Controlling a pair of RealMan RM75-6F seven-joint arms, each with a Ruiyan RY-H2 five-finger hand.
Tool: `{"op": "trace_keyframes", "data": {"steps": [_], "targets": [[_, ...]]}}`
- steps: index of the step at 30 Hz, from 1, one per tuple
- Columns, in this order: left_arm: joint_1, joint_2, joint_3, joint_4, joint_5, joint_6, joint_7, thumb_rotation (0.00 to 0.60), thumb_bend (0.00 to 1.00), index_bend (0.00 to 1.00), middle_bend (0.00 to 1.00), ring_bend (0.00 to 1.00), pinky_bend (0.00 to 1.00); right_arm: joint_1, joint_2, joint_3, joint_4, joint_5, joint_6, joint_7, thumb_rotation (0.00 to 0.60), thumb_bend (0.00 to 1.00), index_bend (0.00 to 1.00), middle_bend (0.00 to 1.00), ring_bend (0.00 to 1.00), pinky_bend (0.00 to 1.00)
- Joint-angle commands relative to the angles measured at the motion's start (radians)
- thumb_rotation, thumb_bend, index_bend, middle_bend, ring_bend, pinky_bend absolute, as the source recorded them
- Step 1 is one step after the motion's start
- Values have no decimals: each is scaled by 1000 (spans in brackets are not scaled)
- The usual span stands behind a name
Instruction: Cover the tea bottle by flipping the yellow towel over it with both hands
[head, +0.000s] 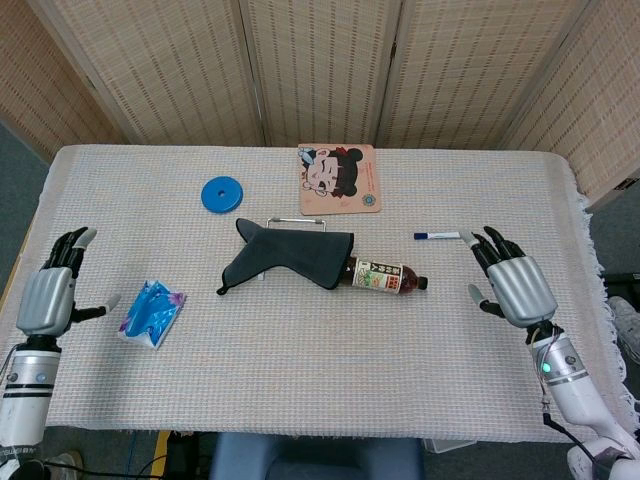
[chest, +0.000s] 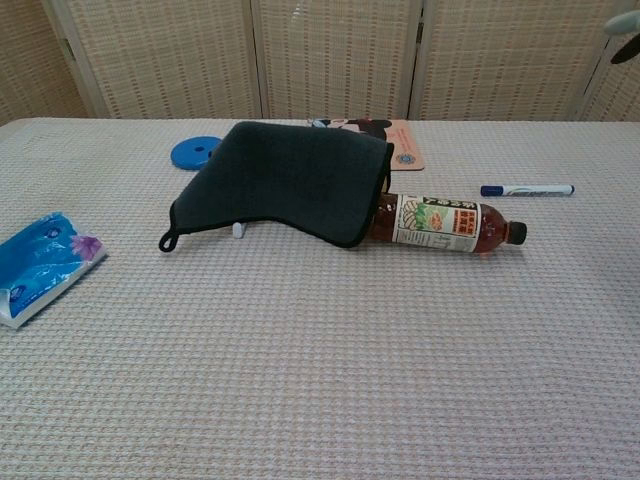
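Head view shows the tea bottle (head: 385, 277) lying on its side near the middle of the table (head: 300, 380), its dark cap pointing toward the robot's right. It is clear plastic with brown tea inside and a printed paper label around its body. Its base end is tucked under the towel (head: 290, 257), a soft, matte cloth that appears dark grey rather than yellow, with a stitched edge and a small hanging loop at its left corner. The towel drapes in a rounded hump over that end, leaving the labelled half and neck bare. A thin metal frame peeks out behind the cloth.

Behind these lie a flat blue disc (head: 221, 194) with a centre hole and a square cartoon-printed mat (head: 337, 179). A slim blue-capped marker (head: 442, 236) lies to the right of the bottle, apart from it. A crinkly blue tissue pack (head: 152, 312) sits to the left. The tabletop wears a pale woven cloth with a waffle texture.

Both hands are well away from the towel: the left hand (head: 50, 296) at the table's left edge and the right hand (head: 512, 283) near its right edge, each holding nothing with fingers spread.
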Motion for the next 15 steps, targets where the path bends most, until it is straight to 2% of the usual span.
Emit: {"op": "trace_keyframes", "data": {"steps": [1, 4, 11, 15], "targets": [[84, 4, 53, -33, 65, 94, 23, 600, 223, 107, 88, 31, 316, -71, 13, -33, 13, -26, 67, 34, 600, 327, 0, 158, 99, 219], [128, -2, 72, -44, 99, 141, 31, 600, 223, 122, 89, 32, 316, -118, 15, -48, 13, -33, 109, 42, 600, 287, 0, 167, 99, 219], [211, -18, 118, -69, 181, 211, 86, 600, 223, 137, 99, 33, 316, -225, 10, -74, 4, -70, 217, 71, 600, 285, 0, 183, 99, 219], [244, -34, 123, -77, 206, 238, 111, 600, 223, 145, 99, 33, 316, -263, 10, -79, 0, -74, 241, 72, 600, 286, 0, 188, 99, 219]]}}
